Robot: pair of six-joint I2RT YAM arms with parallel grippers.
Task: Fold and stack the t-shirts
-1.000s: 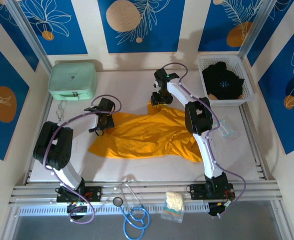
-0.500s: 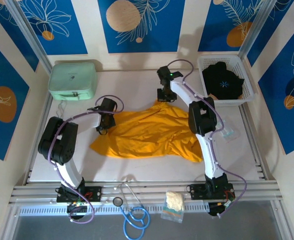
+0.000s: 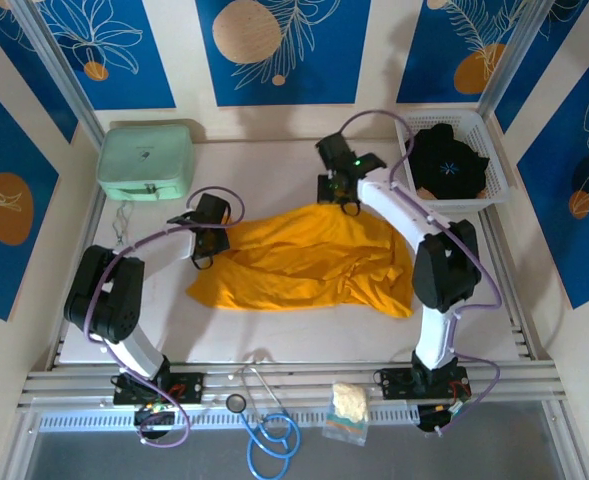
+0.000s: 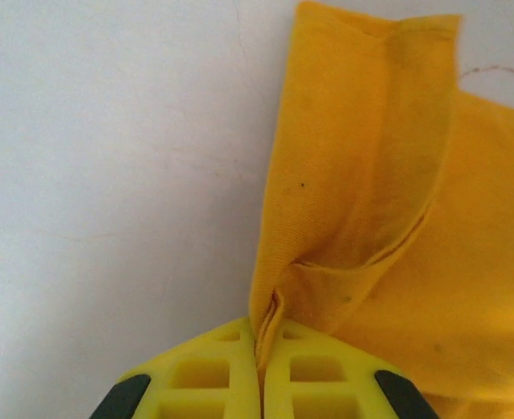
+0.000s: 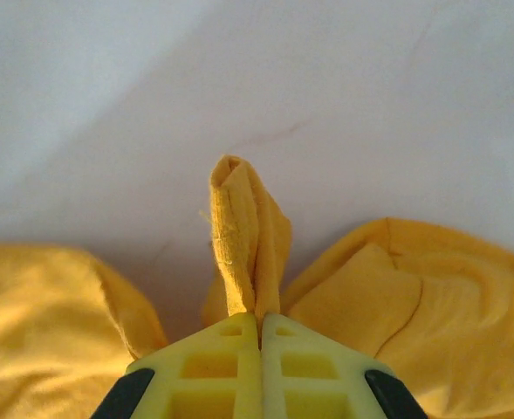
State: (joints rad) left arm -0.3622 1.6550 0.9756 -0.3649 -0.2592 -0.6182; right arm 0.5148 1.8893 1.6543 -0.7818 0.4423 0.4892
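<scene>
Across the middle of the counter [image 3: 274, 165] you have the orange-yellow t-shirt [image 3: 309, 265] lying rumpled and spread wide, with creases bunched toward its right side and one corner trailing out at the near left.

Your left tool [image 3: 203, 255] sits at the shirt's left edge. From the left wrist, its yellow fingers [image 4: 230, 375] are pressed together with a thin fold of the orange cloth pinched between them, and the sleeve hem runs away from the tips over the bare white surface.

Your right tool [image 3: 340, 203] sits at the shirt's far edge. From the right wrist, it too is clamped on the cloth: a narrow rolled ridge of fabric stands up from between the closed fingers [image 5: 222, 371], and more of the shirt is heaped on either side.

Off at the far right corner, the black t-shirt [image 3: 444, 155] with its light-blue starburst print lies bunched in a white basket [image 3: 454, 205], apart from the orange one.

At the far left stands a mint-green case [image 3: 146, 160]. Down on the near rail between the arm bases you have a blue stethoscope [image 3: 271, 432] and, just to its right, a small pale-yellow packet [image 3: 347, 405].
</scene>
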